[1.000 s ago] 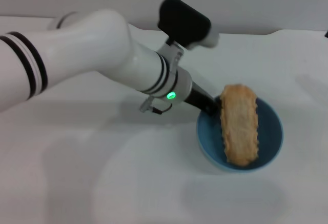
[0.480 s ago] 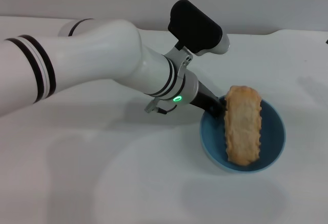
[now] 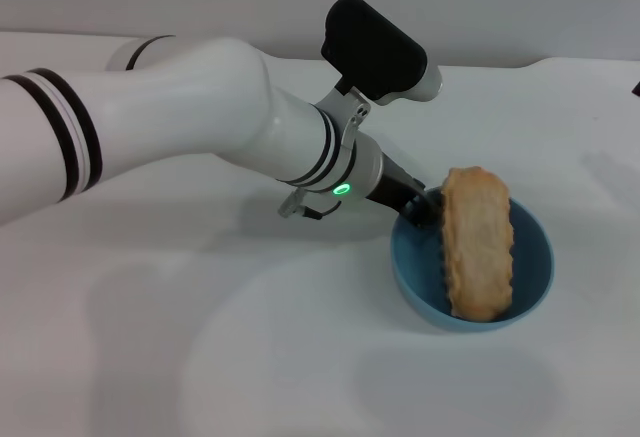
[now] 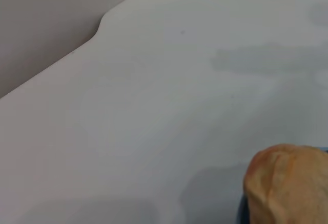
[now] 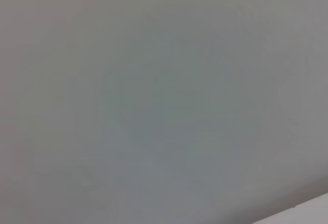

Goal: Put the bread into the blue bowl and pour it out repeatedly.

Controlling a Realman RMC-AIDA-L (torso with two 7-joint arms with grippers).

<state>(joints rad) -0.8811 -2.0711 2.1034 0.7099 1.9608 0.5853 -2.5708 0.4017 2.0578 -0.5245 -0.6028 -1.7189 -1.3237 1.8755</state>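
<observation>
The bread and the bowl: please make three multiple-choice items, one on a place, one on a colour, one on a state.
1. Where is the bread?
A. in the bowl
B. on the table beside it
C. under the arm

2. What colour is the bowl?
A. red
B. blue
C. green

3. How does the bread sit?
A. flat on the bottom
B. propped, one end over the rim
C. broken in two

Key: 1 A, it rests inside the bowl; 2 B, the wall is light blue; 3 B, its far end rises past the rim by the left gripper.
</observation>
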